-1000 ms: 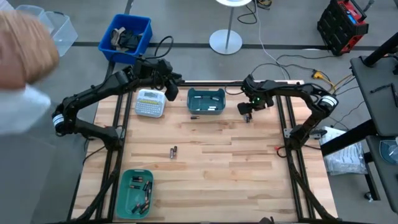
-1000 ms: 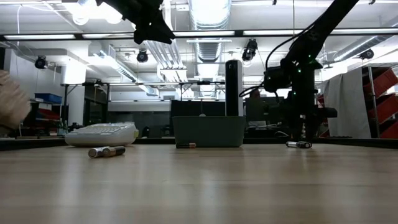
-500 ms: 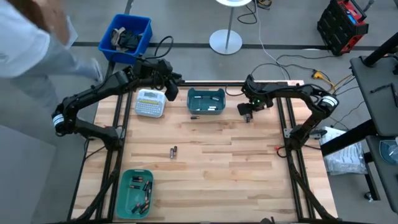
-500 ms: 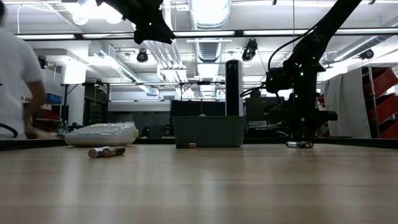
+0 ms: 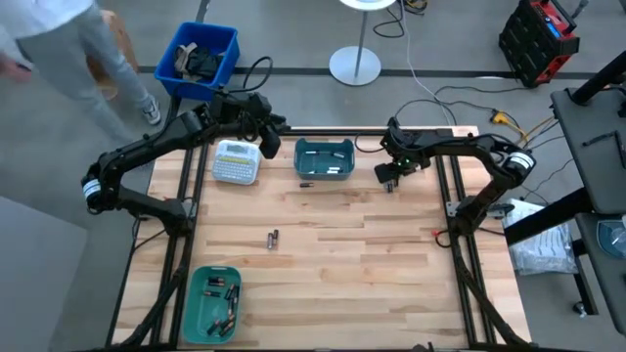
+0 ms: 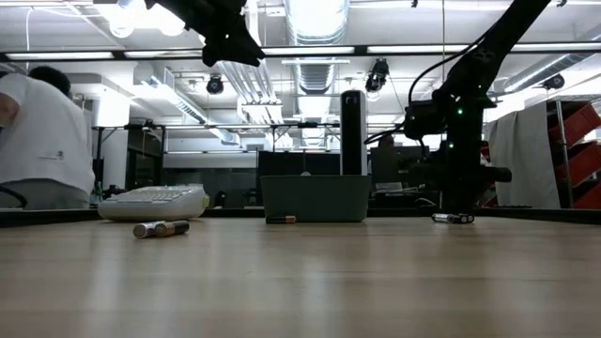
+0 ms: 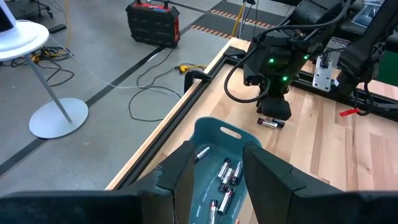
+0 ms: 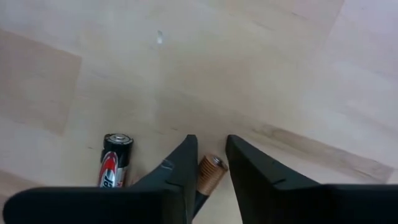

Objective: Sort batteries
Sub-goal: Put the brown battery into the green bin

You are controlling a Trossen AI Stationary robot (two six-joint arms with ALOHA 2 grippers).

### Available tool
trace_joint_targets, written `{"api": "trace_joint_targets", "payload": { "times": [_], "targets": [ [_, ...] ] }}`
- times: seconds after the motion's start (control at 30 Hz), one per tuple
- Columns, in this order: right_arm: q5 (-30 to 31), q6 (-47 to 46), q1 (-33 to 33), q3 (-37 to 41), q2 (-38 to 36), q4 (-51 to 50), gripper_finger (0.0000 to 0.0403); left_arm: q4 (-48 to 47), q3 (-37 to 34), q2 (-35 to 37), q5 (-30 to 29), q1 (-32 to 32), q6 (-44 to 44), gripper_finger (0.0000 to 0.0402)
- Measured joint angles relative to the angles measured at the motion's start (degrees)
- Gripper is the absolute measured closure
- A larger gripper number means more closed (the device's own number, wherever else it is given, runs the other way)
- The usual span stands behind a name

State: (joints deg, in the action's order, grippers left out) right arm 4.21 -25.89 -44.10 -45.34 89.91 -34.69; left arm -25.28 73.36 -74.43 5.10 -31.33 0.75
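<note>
My right gripper [image 8: 208, 163] stands at the table's far right, fingers down at the wood, shut on a copper-ended battery [image 8: 210, 172]. A black-and-red battery [image 8: 114, 168] lies beside it. In the low view a battery [image 6: 453, 218] lies at that gripper's foot. My left gripper [image 7: 214, 163] hangs open high over the far teal bin [image 5: 325, 159], which holds several batteries [image 7: 225, 177]. Two loose batteries [image 5: 273, 238] lie mid-table and one [image 5: 305, 184] lies in front of the far bin. My right gripper has the copper-ended battery pinched between its two fingers, which sit on its long sides near the copper end [image 8: 212, 164]. The fingers come from above, pointing down. The battery seems to lie on the wood; the fingers hide the rest of it.
A second teal bin [image 5: 213, 301] with batteries sits at the near left. A white label-maker [image 5: 236, 161] lies left of the far bin. A person [image 5: 68, 39] stands beyond the far left corner, near a blue crate [image 5: 199, 57]. Bare wood fills the table's middle and near right.
My right arm's wrist has edged slightly toward the table's right edge, while its fingers stay at the batteries. The batteries on the table have kept their places. The person beyond the far left corner has moved about.
</note>
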Motion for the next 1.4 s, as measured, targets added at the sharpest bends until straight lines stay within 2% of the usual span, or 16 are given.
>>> {"api": "trace_joint_targets", "payload": {
  "times": [0.2, 0.33, 0.5, 0.63, 0.83, 0.93, 1.23, 1.4],
  "targets": [
    [1.12, 0.02, -0.13, -3.15, -0.61, -1.13, 0.0319, 0.00, 0.00, 0.00, 0.00, -0.01, -0.23, 0.0285],
    [2.79, -2.93, -0.30, -7.79, -1.36, -6.10, 0.0296, -0.02, 0.00, 0.00, 0.00, 0.00, -0.24, 0.0285],
    [1.74, -7.88, 0.56, -10.37, -1.42, -13.12, 0.0260, -0.02, 0.00, 0.00, 0.00, -0.01, -0.15, 0.0285],
    [-0.70, -12.09, 1.82, -10.01, -1.53, -14.03, 0.0232, -0.03, 0.00, 0.00, 0.02, 0.00, 0.23, 0.0285],
    [-0.53, -15.24, 3.80, -6.99, -1.57, -10.36, 0.0207, -0.02, 0.00, 0.00, 0.02, 0.00, 0.33, 0.0285],
    [1.81, -16.80, 3.82, -5.27, -1.57, -9.47, 0.0206, -0.02, 0.00, -0.11, 0.02, 0.00, 0.37, 0.0285],
    [1.94, -18.17, 3.43, 0.66, -1.94, -1.56, 0.0230, 0.03, 0.00, -0.13, 0.01, -0.01, 0.22, 0.0285],
    [1.95, -19.10, 3.45, 1.22, -1.90, -0.79, 0.0249, 0.04, 0.00, -0.13, 0.00, 0.00, 0.20, 0.0285]
  ]
}}
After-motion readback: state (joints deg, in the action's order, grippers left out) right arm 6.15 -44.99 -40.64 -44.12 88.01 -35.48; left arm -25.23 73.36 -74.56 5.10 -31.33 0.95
